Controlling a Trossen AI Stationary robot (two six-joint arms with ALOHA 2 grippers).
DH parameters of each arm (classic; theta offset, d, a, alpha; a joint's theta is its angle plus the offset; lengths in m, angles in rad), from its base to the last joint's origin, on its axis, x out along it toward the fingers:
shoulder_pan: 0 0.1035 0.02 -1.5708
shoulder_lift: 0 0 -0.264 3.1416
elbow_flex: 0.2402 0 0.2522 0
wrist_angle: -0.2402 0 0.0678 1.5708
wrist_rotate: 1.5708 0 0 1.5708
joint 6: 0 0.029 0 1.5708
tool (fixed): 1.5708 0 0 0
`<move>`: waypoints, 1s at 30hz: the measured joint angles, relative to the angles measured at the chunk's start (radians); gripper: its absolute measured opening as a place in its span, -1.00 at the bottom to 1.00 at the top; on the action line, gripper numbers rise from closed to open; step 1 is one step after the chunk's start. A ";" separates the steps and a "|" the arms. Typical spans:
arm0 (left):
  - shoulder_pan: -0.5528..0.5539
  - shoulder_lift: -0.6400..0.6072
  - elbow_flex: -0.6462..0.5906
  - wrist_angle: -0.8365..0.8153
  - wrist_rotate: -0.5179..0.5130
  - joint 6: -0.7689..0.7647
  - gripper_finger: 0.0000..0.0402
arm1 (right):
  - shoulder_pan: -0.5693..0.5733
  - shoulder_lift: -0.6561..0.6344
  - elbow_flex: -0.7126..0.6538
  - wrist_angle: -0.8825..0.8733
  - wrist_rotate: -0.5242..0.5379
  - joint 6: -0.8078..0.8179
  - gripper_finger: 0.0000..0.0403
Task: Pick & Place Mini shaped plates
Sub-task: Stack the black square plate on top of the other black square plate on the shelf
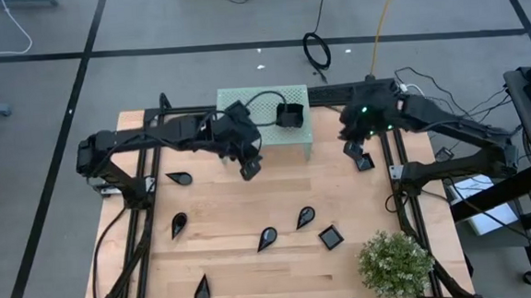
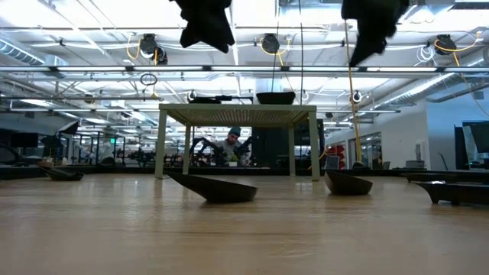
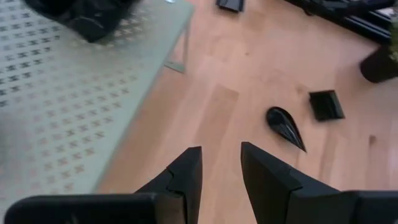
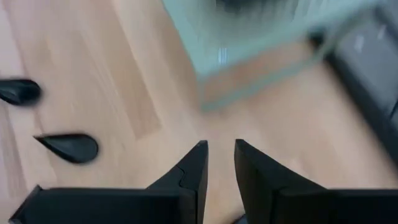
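Hovering empty above the wooden table (image 1: 250,205), the left gripper (image 3: 219,163) and right gripper (image 4: 220,155) hold fingers slightly parted; mini shaped plates (image 1: 305,217) lie scattered below.

Grey floor (image 1: 193,19) crossed by dark tape lines (image 1: 241,46), cables (image 1: 316,49) trailing over it; open workshop hall beyond the wooden table (image 2: 244,229) — white ceiling beams (image 2: 244,70), bright strip lights, distant desks; a seated person (image 2: 232,145) far back.
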 joint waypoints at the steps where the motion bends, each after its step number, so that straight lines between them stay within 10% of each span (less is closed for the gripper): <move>1: -0.009 0.000 0.000 0.000 0.000 -0.002 -0.43 | 0.000 0.000 -0.036 0.002 0.000 0.023 -0.67; 30: -0.055 0.000 0.000 0.001 -0.001 -0.051 -0.43 | 0.000 0.000 -0.738 0.370 0.187 0.653 -0.33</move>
